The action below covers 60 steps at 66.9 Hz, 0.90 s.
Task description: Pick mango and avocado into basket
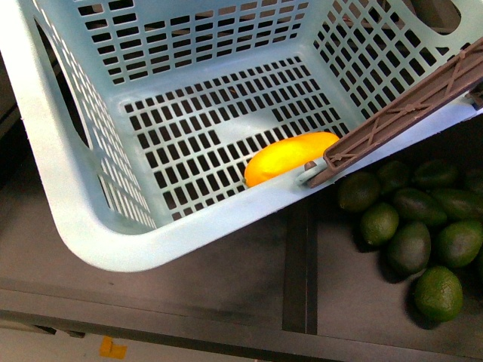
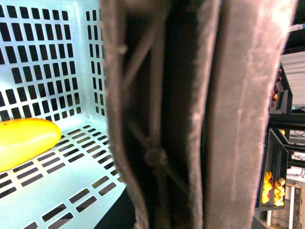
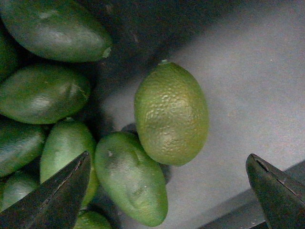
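The light teal basket fills the front view, tilted, its brown handle raised at the right. The yellow-orange mango lies on the basket floor near the front rim; it also shows in the left wrist view. My left gripper is shut on the basket's brown handle, which fills that view. My right gripper is open, its dark fingertips spread above a pile of avocados. One pebbled avocado lies apart on the grey shelf. Several avocados lie right of the basket.
A dark shelf runs under the basket, with a divider strip left of the avocado pile. In the left wrist view a far shelf holds yellow fruit.
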Each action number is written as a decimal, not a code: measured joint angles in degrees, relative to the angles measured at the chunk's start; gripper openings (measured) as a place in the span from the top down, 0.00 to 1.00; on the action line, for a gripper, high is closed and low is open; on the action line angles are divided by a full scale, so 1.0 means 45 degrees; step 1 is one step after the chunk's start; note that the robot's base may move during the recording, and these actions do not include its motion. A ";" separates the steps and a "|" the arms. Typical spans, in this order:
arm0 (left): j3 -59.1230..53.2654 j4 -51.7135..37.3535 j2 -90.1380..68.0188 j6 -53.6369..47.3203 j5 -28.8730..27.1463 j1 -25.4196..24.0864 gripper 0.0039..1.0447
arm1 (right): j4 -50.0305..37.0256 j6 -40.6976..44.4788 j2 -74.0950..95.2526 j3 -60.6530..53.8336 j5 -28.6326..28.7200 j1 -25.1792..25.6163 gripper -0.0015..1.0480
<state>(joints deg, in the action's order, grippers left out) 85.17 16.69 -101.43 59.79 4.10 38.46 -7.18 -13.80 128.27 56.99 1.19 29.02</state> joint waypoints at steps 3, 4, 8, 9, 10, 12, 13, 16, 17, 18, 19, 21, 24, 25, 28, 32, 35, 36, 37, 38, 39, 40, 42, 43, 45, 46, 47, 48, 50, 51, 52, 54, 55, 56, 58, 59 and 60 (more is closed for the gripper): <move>0.0000 0.0000 0.0000 0.0000 0.0005 0.0000 0.86 | 0.0058 0.0107 0.0170 0.0083 -0.0044 0.0000 0.08; 0.0000 0.0000 0.0000 0.0000 0.0010 0.0000 0.86 | 0.0078 0.0136 0.0214 0.0102 -0.0049 0.0005 0.08; 0.0000 0.0000 0.0000 0.0000 0.0039 0.0000 0.86 | 0.0151 0.0243 0.0529 0.0262 -0.0068 0.0010 0.08; 0.0000 0.0000 0.0000 0.0000 0.0053 0.0005 0.86 | 0.0170 0.0257 0.0607 0.0311 -0.0063 0.0010 0.08; 0.0000 0.0000 0.0000 0.0000 0.0058 0.0005 0.86 | 0.0189 0.0257 0.0680 0.0364 -0.0058 0.0010 0.08; 0.0000 0.0000 0.0000 0.0005 0.0078 0.0005 0.86 | 0.0199 0.0257 0.0811 0.0457 -0.0053 0.0015 0.08; 0.0000 0.0000 0.0000 0.0005 0.0083 0.0005 0.86 | 0.0204 0.0257 0.0879 0.0510 -0.0053 0.0024 0.08; 0.0000 0.0000 0.0000 0.0000 0.0083 0.0005 0.86 | 0.0209 0.0233 0.1025 0.0641 -0.0010 0.0044 0.08; 0.0000 0.0000 0.0000 0.0000 0.0083 0.0005 0.86 | 0.0209 0.0228 0.1049 0.0665 -0.0005 0.0049 0.08; 0.0000 0.0000 0.0000 0.0000 0.0083 0.0005 0.86 | 0.0214 0.0209 0.1083 0.0690 0.0015 0.0053 0.08; 0.0000 0.0000 0.0000 0.0000 0.0078 0.0005 0.86 | 0.0219 0.0194 0.1107 0.0719 0.0024 0.0058 0.08; 0.0000 0.0000 0.0000 0.0000 0.0078 0.0005 0.86 | 0.0243 0.0165 0.1190 0.0797 0.0053 0.0068 0.08; 0.0000 0.0000 0.0000 0.0000 0.0073 0.0000 0.86 | 0.0291 0.0151 0.1302 0.0913 0.0044 0.0083 0.08; 0.0000 0.0000 0.0000 0.0000 0.0063 0.0000 0.86 | 0.0296 0.0136 0.1336 0.0942 0.0034 0.0083 0.08; 0.0000 0.0000 0.0000 0.0000 0.0049 0.0000 0.86 | 0.0301 0.0117 0.1447 0.1059 0.0019 0.0092 0.08; 0.0000 0.0000 0.0000 -0.0005 0.0039 0.0000 0.86 | 0.0325 0.0117 0.1574 0.1195 -0.0029 0.0092 0.08; 0.0000 0.0000 0.0000 -0.0005 0.0034 0.0000 0.86 | 0.0350 0.0112 0.1700 0.1311 -0.0034 0.0092 0.08; 0.0000 0.0000 0.0000 -0.0005 0.0034 0.0000 0.86 | 0.0350 0.0107 0.1734 0.1336 -0.0034 0.0092 0.08; 0.0000 0.0000 0.0000 0.0000 0.0034 0.0000 0.86 | 0.0350 0.0087 0.1792 0.1389 -0.0029 0.0092 0.08; 0.0000 0.0000 0.0000 0.0000 0.0039 0.0000 0.86 | 0.0355 0.0063 0.1821 0.1413 -0.0029 0.0092 0.08; 0.0000 0.0000 0.0000 0.0000 0.0039 0.0000 0.86 | 0.0359 0.0063 0.1860 0.1438 -0.0029 0.0087 0.08; 0.0000 0.0000 0.0000 0.0000 0.0039 0.0000 0.86 | 0.0359 0.0063 0.1894 0.1467 -0.0029 0.0087 0.08; 0.0000 0.0000 0.0000 0.0000 0.0039 0.0000 0.86 | 0.0369 0.0019 0.1991 0.1559 -0.0029 0.0083 0.08; 0.0000 0.0000 0.0000 0.0000 0.0044 0.0000 0.86 | 0.0374 0.0010 0.2025 0.1588 -0.0029 0.0078 0.08; 0.0000 0.0000 0.0000 0.0000 0.0044 0.0000 0.86 | 0.0379 0.0005 0.2098 0.1647 -0.0029 0.0078 0.08; 0.0000 0.0000 0.0000 0.0000 0.0044 0.0005 0.86 | 0.0393 -0.0015 0.2166 0.1715 -0.0034 0.0058 0.08; 0.0000 0.0000 0.0000 0.0000 0.0049 0.0000 0.86 | 0.0403 -0.0029 0.2195 0.1749 -0.0029 0.0053 0.08; 0.0000 0.0000 0.0000 0.0000 0.0049 0.0000 0.86 | 0.0418 -0.0034 0.2220 0.1783 -0.0029 0.0053 0.08; 0.0000 0.0000 0.0000 0.0000 0.0053 0.0000 0.86 | 0.0447 -0.0044 0.2288 0.1865 -0.0029 0.0039 0.08; 0.0000 0.0000 0.0000 0.0000 0.0053 0.0000 0.86 | 0.0457 -0.0063 0.2361 0.1943 -0.0029 0.0019 0.08; 0.0000 0.0000 0.0000 0.0000 0.0053 0.0005 0.86 | 0.0461 -0.0073 0.2390 0.1982 -0.0029 0.0010 0.08; 0.0000 0.0000 0.0000 0.0000 0.0053 0.0005 0.86 | 0.0471 -0.0078 0.2448 0.2069 -0.0029 -0.0010 0.08; 0.0000 0.0000 0.0000 0.0000 0.0058 0.0005 0.86 | 0.0481 -0.0083 0.2482 0.2113 -0.0029 -0.0015 0.08; 0.0000 0.0000 0.0000 0.0000 0.0053 0.0005 0.86 | 0.0491 -0.0102 0.2540 0.2200 -0.0029 -0.0034 0.08; 0.0000 0.0000 0.0000 0.0000 0.0058 0.0005 0.86 | 0.0505 -0.0121 0.2603 0.2288 -0.0029 -0.0049 0.08; 0.0000 0.0000 0.0000 0.0000 0.0058 0.0005 0.86 | 0.0534 -0.0136 0.2701 0.2419 -0.0034 -0.0078 0.08; 0.0000 0.0000 0.0000 0.0000 0.0058 0.0005 0.86 | 0.0544 -0.0141 0.2739 0.2463 -0.0034 -0.0092 0.08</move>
<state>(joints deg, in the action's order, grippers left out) 85.17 16.69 -101.43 59.79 4.36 38.48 -4.73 -14.44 140.59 68.07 1.04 28.60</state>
